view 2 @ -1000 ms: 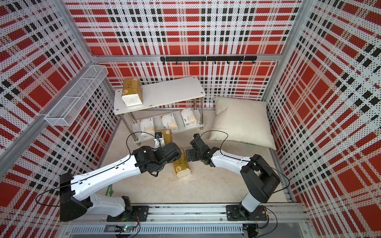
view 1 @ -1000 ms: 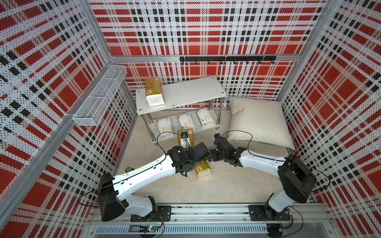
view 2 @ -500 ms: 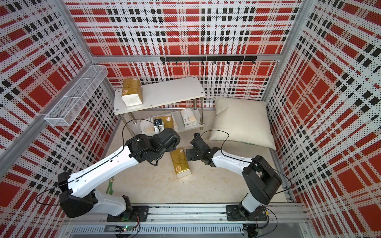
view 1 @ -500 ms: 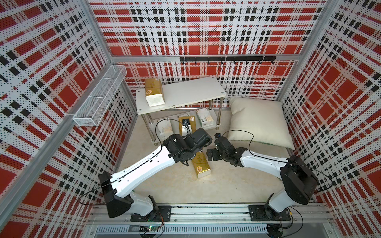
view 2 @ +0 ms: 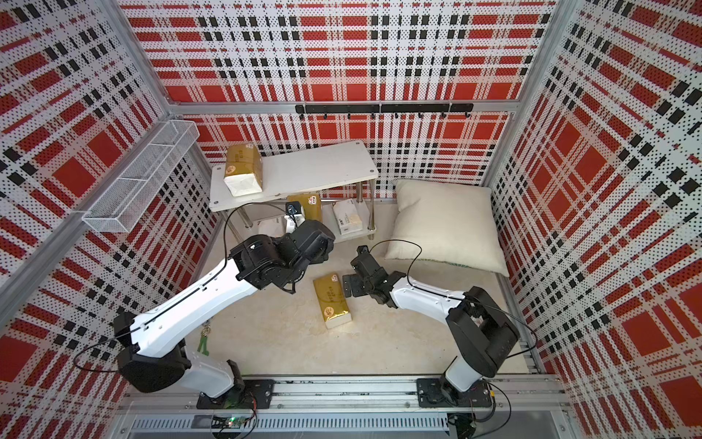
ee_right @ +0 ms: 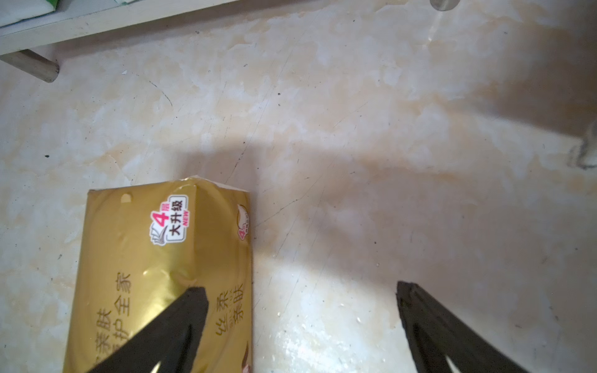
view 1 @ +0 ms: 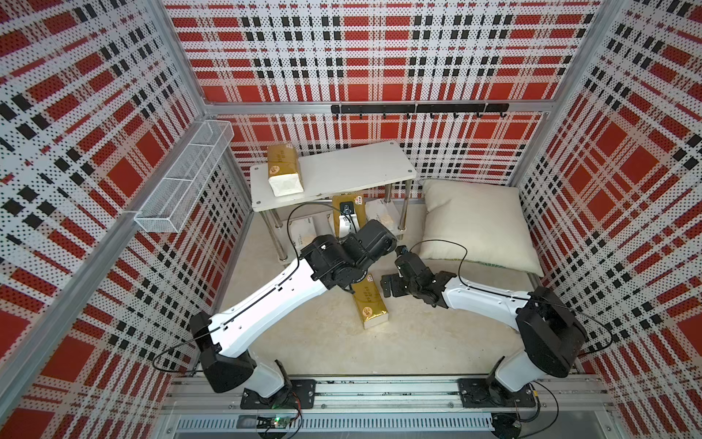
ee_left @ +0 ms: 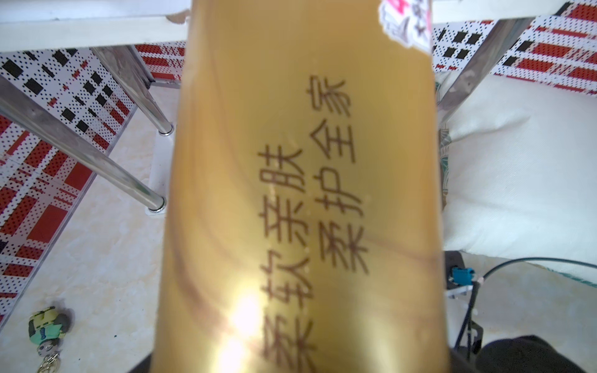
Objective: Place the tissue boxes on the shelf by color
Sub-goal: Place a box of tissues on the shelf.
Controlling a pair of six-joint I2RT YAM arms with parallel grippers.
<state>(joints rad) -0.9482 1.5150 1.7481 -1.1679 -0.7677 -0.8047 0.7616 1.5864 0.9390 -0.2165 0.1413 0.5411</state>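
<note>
Left gripper clamps our shiny gold tissue pack, printed with dark characters. Our right gripper gapes empty; only its wrist view shows one finger over a second gold pack.

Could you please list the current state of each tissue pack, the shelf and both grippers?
Gold pack: lying on the shelf's top board.
Second gold pack: held in the left gripper, raised in front of the shelf.
Third gold pack: lying on the floor.
White packs: on the lower board.
Right gripper: open, partly over the third gold pack.
</note>
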